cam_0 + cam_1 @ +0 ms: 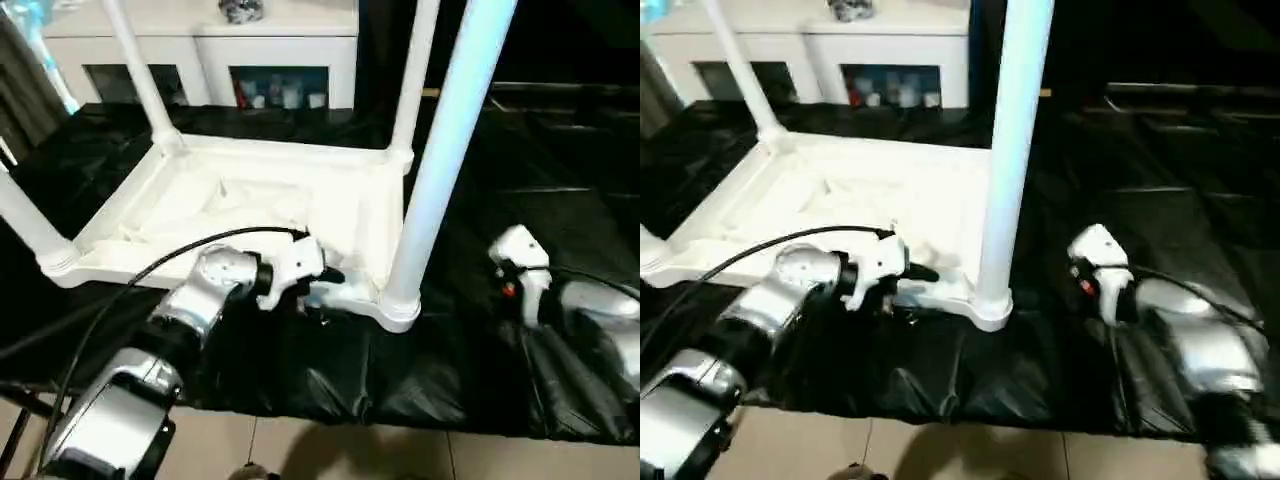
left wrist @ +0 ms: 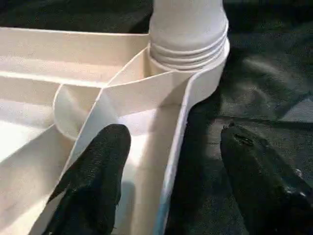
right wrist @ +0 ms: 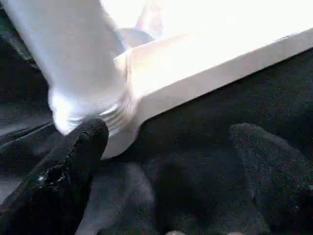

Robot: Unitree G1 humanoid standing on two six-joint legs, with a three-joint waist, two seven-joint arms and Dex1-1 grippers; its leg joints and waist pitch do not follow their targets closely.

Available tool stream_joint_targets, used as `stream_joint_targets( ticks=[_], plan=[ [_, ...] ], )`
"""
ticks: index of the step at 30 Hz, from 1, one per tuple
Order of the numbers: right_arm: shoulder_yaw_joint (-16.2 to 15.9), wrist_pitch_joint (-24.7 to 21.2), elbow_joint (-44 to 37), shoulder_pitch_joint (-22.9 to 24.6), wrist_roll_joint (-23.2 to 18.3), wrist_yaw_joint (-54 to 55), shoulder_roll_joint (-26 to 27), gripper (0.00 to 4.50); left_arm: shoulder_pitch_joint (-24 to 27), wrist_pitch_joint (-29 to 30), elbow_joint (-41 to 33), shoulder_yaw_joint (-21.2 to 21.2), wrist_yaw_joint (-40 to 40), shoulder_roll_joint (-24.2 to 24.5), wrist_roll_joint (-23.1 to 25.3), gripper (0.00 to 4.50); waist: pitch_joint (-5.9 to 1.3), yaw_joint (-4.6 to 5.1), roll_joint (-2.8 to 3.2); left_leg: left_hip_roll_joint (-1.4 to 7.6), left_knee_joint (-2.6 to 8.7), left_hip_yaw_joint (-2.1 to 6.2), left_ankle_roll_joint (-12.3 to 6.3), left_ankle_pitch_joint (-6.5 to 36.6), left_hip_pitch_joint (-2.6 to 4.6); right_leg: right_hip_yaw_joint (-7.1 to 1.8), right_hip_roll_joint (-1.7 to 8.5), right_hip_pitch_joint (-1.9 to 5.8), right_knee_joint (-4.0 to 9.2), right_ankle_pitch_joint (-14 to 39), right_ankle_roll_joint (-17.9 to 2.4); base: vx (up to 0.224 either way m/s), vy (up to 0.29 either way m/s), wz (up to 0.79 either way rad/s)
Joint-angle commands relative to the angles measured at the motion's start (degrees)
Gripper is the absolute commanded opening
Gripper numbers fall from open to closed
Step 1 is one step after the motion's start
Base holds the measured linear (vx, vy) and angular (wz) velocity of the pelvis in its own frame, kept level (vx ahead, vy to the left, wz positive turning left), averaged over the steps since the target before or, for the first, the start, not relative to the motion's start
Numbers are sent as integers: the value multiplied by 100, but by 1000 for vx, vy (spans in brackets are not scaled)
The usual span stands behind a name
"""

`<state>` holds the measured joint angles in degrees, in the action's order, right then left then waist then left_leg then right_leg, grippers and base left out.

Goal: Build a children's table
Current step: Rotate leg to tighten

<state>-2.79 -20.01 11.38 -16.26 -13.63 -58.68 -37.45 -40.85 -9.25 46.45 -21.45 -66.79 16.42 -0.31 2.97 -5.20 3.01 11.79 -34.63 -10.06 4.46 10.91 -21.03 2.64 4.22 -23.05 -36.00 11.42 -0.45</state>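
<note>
Upside down, the tabletop (image 1: 250,215) lies on black sheeting (image 1: 520,200), legs up.
Left gripper (image 2: 166,181) spread, straddling its near rim beside near-right leg (image 1: 440,160); right gripper (image 3: 166,181) spread, apart. No readable writing.

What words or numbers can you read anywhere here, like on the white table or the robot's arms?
None can be read.
The tabletop and its nearest leg are plain white, with no print.
The left gripper and right gripper show no lettering; the red spot on the right wrist is too small to tell.
The items behind the cabinet glass doors are too blurred to read.
</note>
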Motion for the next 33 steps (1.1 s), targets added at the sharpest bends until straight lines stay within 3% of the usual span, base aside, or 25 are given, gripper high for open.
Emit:
stream_joint_targets(
  ticks=[1,5,11,12,18,26,27,33],
  plan=[
    [-9,-329,-586,214,-226,-225,-214,450,-235,-92,349,-6,-183,-70,5,300,-399,-27,-89,55,328,1,-416,894,15,-189,277,381,481,692,-1319,0,0,0],
    [-4,-745,-1162,477,-417,-399,-422,450,-484,-326,887,48,-313,-173,99,266,-402,-42,-96,55,330,15,-453,812,2,-189,282,385,495,674,-1264,0,0,0],
    [-13,-885,-1368,575,-456,-421,-501,450,-697,-459,1232,51,-354,-149,205,222,-400,-36,-97,63,332,16,-395,866,9,-184,305,364,507,887,-1267,0,0,0],
    [-13,-889,-1379,583,-457,-429,-510,450,-724,-479,1270,46,-370,-145,218,212,-403,-27,-50,69,332,15,-385,873,22,-190,291,358,519,824,-1272,0,0,0],
    [8,-1109,-1624,670,-538,-415,-583,450,-926,-675,1686,78,-486,-167,313,149,-404,-32,-70,60,330,22,-402,811,4,-184,295,388,489,533,-1357,0,0,0],
    [-15,-1131,-1688,706,-543,-442,-594,450,-1018,-730,1916,114,-575,-185,357,97,-392,-32,-73,66,339,21,-368,883,11,-184,309,382,508,715,-1345,0,0,0],
    [-25,-1139,-1697,701,-542,-444,-589,450,-1024,-740,1946,109,-599,-181,375,87,-394,-35,-44,71,340,26,-359,888,14,-185,316,381,505,731,-1349,0,0,0],
    [-57,-1156,-1729,689,-533,-417,-595,450,-1065,-785,2073,135,-640,-175,429,36,-401,-28,-74,71,337,23,-373,851,11,-185,309,390,492,546,-1391,0,0,0]
  ],
)
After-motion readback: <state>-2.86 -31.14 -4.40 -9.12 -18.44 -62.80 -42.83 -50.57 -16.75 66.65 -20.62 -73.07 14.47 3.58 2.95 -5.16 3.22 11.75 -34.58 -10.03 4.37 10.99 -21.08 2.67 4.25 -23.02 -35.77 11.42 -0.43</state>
